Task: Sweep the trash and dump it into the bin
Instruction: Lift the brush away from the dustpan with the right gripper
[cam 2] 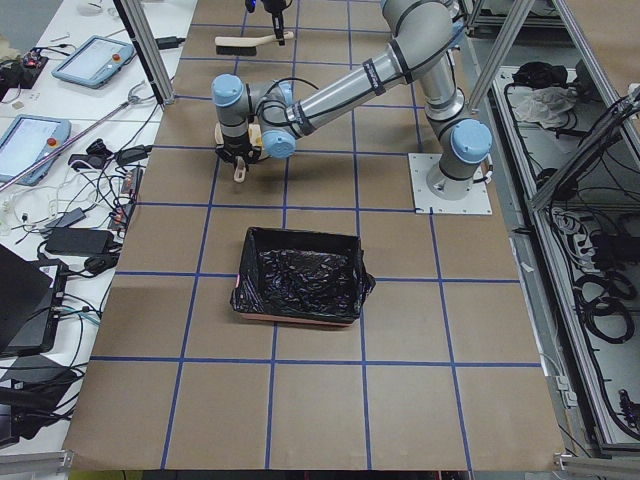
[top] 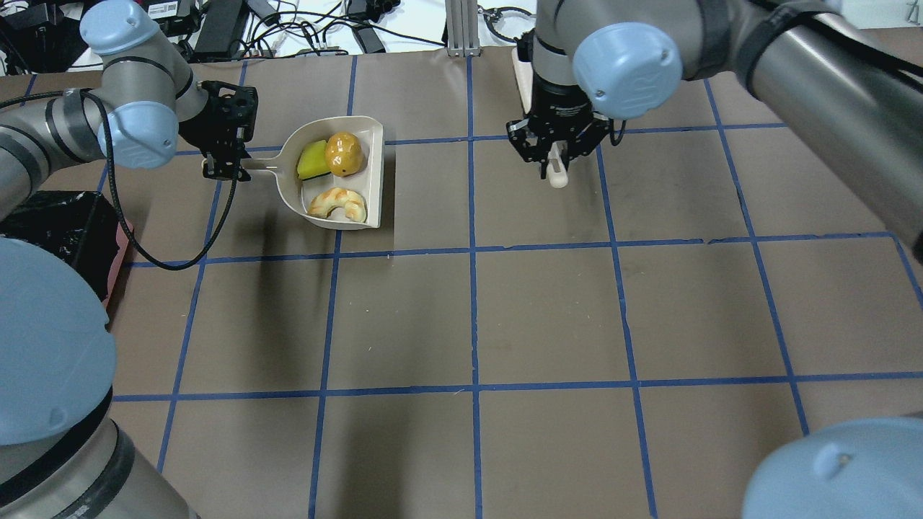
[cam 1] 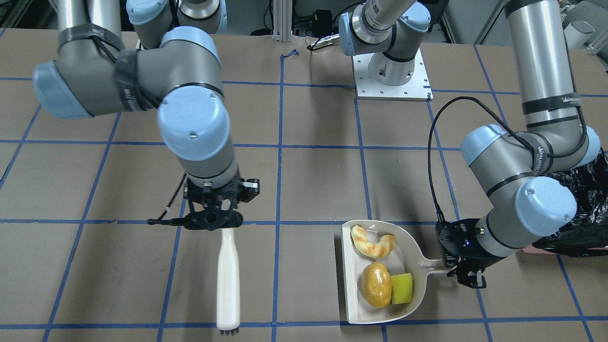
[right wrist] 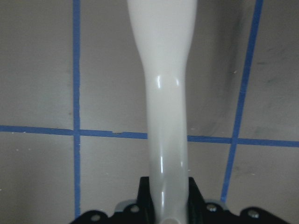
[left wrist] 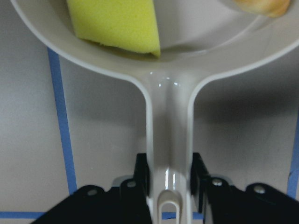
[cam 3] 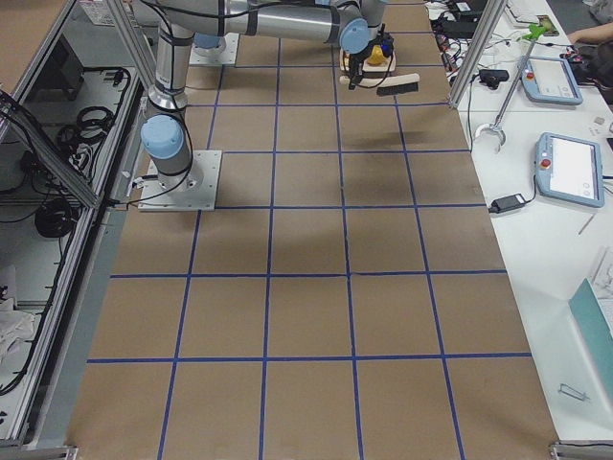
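In the front-facing view my left hand point(cam 1: 450, 271), at lower right of the frame, is clamped on the handle of the beige dustpan point(cam 1: 350, 289). That holds the pan level, on or just above the worktop point(cam 1: 313, 180), I cannot tell which, so the load stays put. The load is one croissant point(cam 1: 373, 243), one potato point(cam 1: 376, 285) and one yellow sponge point(cam 1: 402, 289): three pieces of trash, all inside the pan. My right hand point(cam 1: 219, 222), at lower left, grips the handle end of the one hand brush point(cam 1: 228, 280), bristles toward the bottom edge and well apart from the pan, out of the way of a lift, I judge. From overhead the pan sits upper left with the same three items, and the bin point(top: 65, 223) shows at the left edge, near but not touching, so I judge the carry short. The left side view shows that single pink bin mid-frame, and I see only its black liner inside. In my left wrist view my fingers point(left wrist: 141, 170) press both sides of the pan handle, the sponge just ahead. My right wrist view shows the fingers closed around the brush handle.
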Controlling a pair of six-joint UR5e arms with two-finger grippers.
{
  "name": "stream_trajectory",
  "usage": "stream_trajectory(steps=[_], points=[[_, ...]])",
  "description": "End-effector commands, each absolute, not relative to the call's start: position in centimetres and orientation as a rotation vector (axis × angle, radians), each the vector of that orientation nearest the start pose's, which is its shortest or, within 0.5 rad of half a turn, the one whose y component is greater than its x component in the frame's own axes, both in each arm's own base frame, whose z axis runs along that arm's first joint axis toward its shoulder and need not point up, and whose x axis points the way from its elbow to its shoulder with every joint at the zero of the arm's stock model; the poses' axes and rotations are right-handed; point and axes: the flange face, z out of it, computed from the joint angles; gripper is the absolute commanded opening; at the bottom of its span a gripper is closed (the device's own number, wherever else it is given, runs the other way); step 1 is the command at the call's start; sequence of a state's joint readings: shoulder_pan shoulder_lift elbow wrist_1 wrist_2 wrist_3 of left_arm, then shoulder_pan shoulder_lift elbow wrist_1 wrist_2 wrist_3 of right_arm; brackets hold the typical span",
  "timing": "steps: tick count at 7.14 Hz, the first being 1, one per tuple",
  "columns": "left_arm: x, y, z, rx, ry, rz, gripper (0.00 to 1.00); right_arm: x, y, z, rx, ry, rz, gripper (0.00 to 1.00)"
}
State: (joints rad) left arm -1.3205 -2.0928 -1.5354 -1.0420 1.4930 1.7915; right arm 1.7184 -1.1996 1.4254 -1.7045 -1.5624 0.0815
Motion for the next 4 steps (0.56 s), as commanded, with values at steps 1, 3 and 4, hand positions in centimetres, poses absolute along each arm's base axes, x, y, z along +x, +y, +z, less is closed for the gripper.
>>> stream_trajectory(steps=[1, 3, 4], points=[[5.4, -66.9, 27.7, 2.165, 2.363, -0.308, 0.0, 11.9, -60.1, 37.5, -0.038, 3.13, 0.146, 0.0], [6.6, -65.0, 32.0, 2.158, 2.427, -0.348, 0.0, 2.7, -60.0, 34.3, 0.065, 3.1, 0.228, 0.0], [9.7, -62.9, 34.5, 2.132, 2.49, -0.371, 0.0, -0.3, -59.6, 32.5, 0.136, 3.081, 0.276, 0.0]])
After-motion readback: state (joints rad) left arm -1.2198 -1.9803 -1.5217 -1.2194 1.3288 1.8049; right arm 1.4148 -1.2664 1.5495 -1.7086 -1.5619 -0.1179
